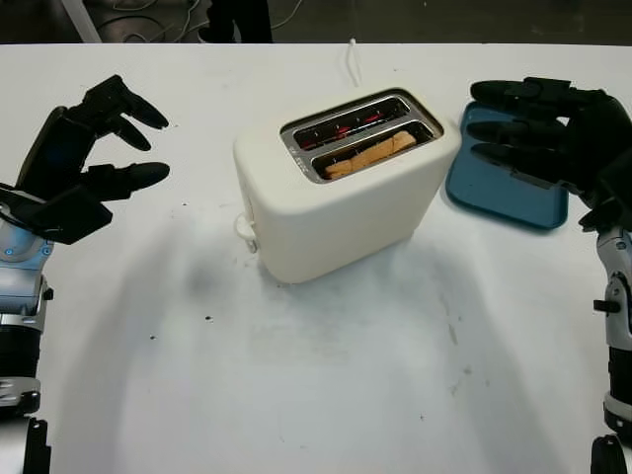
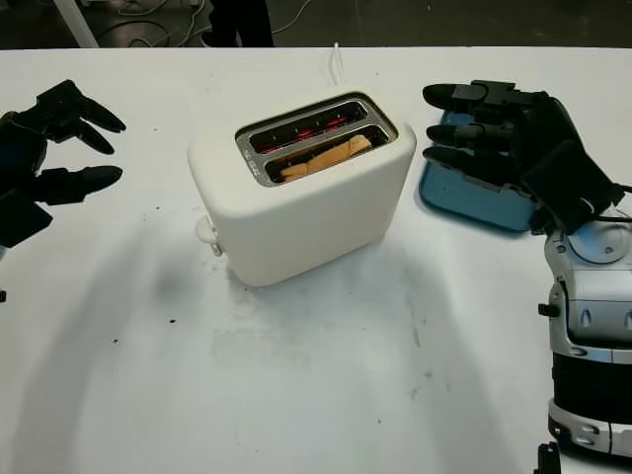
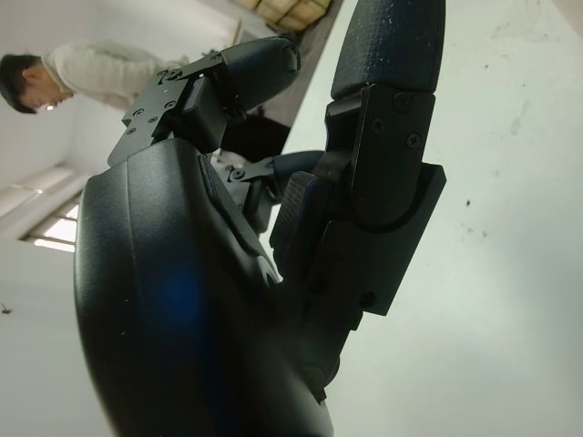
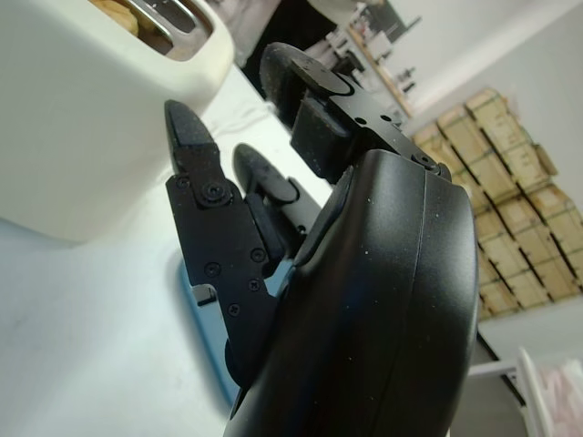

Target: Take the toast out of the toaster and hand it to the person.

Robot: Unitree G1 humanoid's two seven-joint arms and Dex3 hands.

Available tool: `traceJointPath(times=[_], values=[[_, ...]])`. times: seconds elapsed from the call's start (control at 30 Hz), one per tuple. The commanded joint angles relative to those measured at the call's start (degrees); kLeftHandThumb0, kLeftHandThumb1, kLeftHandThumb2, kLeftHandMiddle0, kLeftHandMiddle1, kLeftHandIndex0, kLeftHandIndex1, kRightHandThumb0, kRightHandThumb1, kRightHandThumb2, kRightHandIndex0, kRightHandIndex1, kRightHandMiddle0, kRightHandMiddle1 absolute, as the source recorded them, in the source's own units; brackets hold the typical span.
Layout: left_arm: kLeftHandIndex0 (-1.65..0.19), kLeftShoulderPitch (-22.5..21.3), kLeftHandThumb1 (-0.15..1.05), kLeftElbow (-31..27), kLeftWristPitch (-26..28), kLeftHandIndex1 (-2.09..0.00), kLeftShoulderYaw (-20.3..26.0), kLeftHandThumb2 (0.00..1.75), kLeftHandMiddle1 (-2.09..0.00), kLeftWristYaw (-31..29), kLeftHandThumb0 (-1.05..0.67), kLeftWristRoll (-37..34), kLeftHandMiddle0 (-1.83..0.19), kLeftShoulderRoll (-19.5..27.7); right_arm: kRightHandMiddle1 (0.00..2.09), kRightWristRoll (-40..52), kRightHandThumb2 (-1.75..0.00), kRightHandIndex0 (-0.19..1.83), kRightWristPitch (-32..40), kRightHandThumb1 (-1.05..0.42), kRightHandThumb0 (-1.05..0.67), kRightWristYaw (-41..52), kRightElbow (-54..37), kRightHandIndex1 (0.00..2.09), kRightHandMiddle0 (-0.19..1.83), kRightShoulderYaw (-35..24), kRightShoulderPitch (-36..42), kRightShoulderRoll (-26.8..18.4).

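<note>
Toast (image 1: 371, 154), a browned slice, sits low in the nearer slot of the cream plastic two-slot toaster (image 1: 341, 202) at the middle of the white table (image 1: 316, 375), its long axis running along the slot, from near left to far right. My left hand (image 1: 84, 163) hovers open, well left of the toaster; my right hand (image 1: 538, 133) hovers open just right of it, above the blue flat tray (image 1: 499, 193)

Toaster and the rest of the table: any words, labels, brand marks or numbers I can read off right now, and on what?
No readable text.
Toaster: small dark marks on the metal rim beside the slots, too small to read.
Blue tray: no markings show.
Cardboard boxes in the background: no legible print.
</note>
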Motion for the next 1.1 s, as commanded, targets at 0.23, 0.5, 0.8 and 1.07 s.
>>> traceJointPath(times=[0.23,0.5,0.8,1.07], values=[[-0.29,1.0,0.92,-0.1,-0.2,-1.33,0.3,0.26,-1.43,0.0,-1.05,-0.5,-0.42,0.0,0.00,0.2,0.00,0.87,0.5,-0.81,-0.25,-0.1,-0.6,0.01,0.78,-0.1,0.0,-0.1],[-0.29,1.1,0.92,-0.4,0.2,-1.33,0.3,0.26,-1.43,-0.1,-1.05,-0.4,-0.42,0.1,0.00,0.2,0.00,0.87,0.8,-0.81,-0.25,-0.2,-0.8,0.01,0.78,-0.1,0.0,0.0],[-0.29,1.2,0.92,-0.6,0.3,-1.33,0.3,0.26,-1.42,0.1,-1.05,-0.3,-0.42,0.1,0.00,0.2,0.00,0.87,0.3,-0.81,-0.25,0.1,-0.5,0.01,0.78,-0.1,0.0,-0.2],[-0.29,1.1,0.92,-0.4,0.0,-1.33,0.3,0.26,-1.43,0.1,-1.05,-0.3,-0.42,0.0,0.00,0.1,0.00,0.87,0.2,-0.81,-0.25,0.0,-0.5,0.01,0.78,-0.1,0.1,-0.2]])
